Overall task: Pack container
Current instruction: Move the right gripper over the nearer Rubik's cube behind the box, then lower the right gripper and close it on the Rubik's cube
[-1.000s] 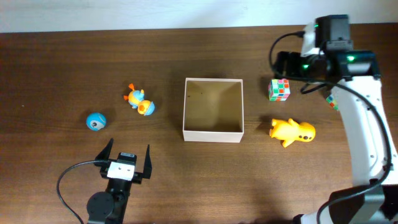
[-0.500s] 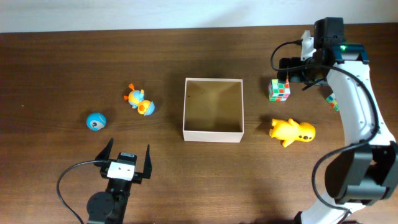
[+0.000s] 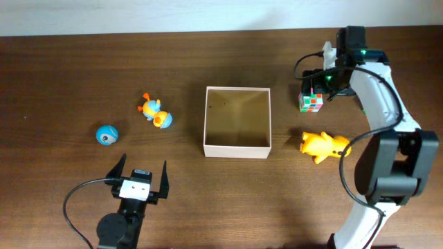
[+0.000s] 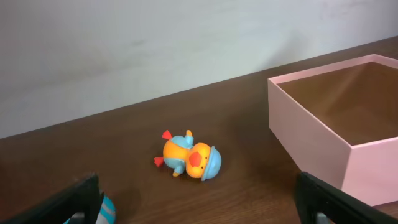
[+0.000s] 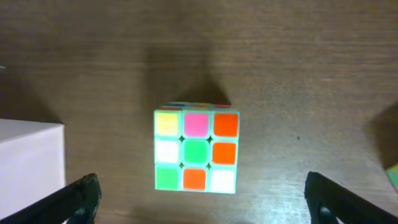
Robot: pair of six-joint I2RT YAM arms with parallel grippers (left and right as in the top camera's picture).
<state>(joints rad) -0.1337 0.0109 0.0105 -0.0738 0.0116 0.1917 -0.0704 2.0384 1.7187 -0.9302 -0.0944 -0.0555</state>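
Right gripper (image 5: 202, 202) swung in from right over last second and hung directly above puzzle cube (image 5: 196, 150), fingers spread wide, nothing gripped. Container (image 3: 237, 149) at centre, left of cube, empty. Left gripper (image 3: 141, 171) at near edge, fingers apart. Judged: first pick imminent.

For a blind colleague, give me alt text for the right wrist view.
A multicoloured puzzle cube sits on the wooden table, centred under the open right gripper. The container edges in at lower left.
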